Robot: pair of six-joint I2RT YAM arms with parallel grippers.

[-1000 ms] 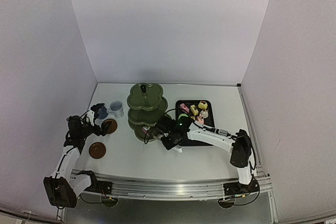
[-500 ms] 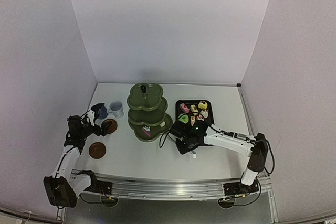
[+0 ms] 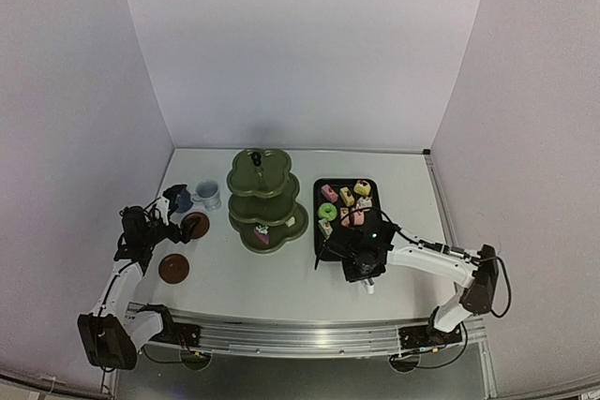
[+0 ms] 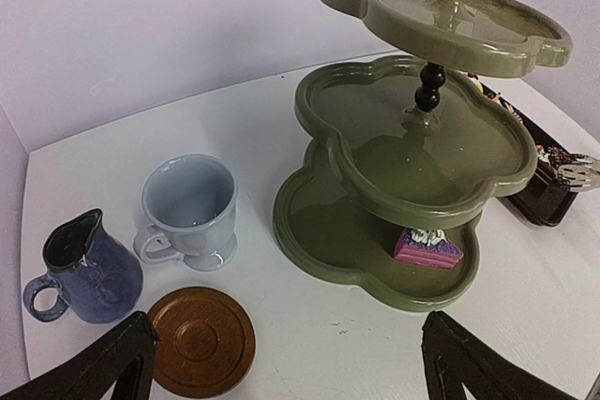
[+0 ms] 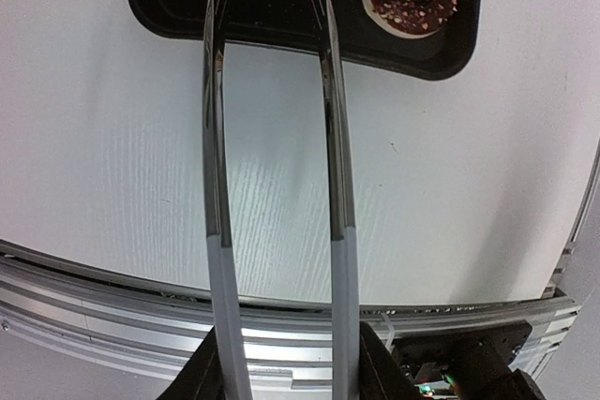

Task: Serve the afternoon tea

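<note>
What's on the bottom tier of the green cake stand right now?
One pink cake and a small pale cream piece sit there. The middle tier covers much of that level, so anything further back is hidden.

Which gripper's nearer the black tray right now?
Right. The right gripper holds metal tongs just short of the black tray's near edge, tips over it. The left gripper is off beyond the green stand, by a brown saucer.
</note>
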